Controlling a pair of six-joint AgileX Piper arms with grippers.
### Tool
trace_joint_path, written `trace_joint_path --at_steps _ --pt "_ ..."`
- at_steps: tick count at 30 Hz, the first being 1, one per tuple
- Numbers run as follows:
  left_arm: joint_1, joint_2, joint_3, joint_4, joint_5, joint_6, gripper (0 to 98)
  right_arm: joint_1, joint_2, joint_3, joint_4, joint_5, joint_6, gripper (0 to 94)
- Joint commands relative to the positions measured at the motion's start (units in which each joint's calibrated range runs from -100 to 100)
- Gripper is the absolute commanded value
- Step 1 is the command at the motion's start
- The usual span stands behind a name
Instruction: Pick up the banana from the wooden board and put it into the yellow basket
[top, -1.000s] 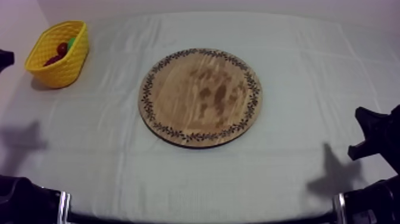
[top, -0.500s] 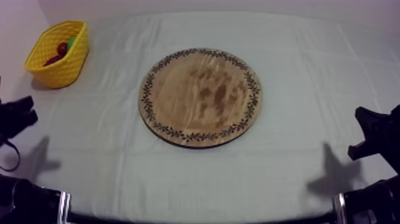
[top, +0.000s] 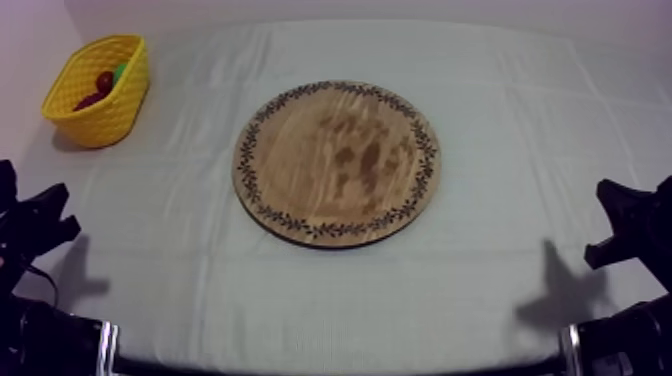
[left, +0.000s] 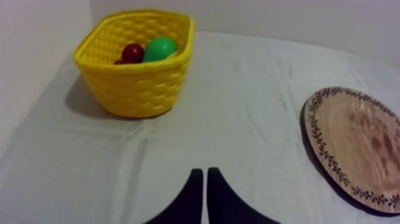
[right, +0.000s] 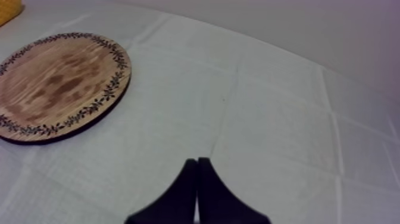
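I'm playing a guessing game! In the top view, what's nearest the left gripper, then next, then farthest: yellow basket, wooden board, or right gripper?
Starting from the left gripper:
1. yellow basket, in the far left corner.
2. wooden board, in the middle.
3. right gripper, at the opposite right edge.

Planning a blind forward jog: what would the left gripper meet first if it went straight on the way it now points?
Probably nothing but grey-white cloth: the left gripper, shut, points between the yellow woven basket and the round wooden board, though depth is unclear.
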Motion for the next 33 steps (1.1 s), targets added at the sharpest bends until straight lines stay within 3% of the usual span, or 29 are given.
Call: trace_joint_path --at_steps 1,7,14,20,33 --pt "0.63 -1.40 0.17 -0.61 0.16 0.58 0.1 0.01 0.03 -0.03 0.00 0.02 0.00 0.2" --pt "1.97 -3.90 0.52 -1.19 -0.22 1.98 0.1 0.01 0.03 -0.03 0.00 0.02 0.00 0.2" --pt "2.43 -4.44 1.91 -1.61 -6.00 10.18 0.1 0.01 0.03 -0.03 0.00 0.02 0.00 0.2" --pt "2.49 -4.48 2.24 -1.88 -5.95 8.08 0.1 0.01 0.03 -0.03 0.00 0.02 -0.01 0.2" --pt "2.50 -4.49 2.29 -1.92 -5.95 8.66 0.1 0.01 0.03 -0.03 0.00 0.02 0.00 0.2"
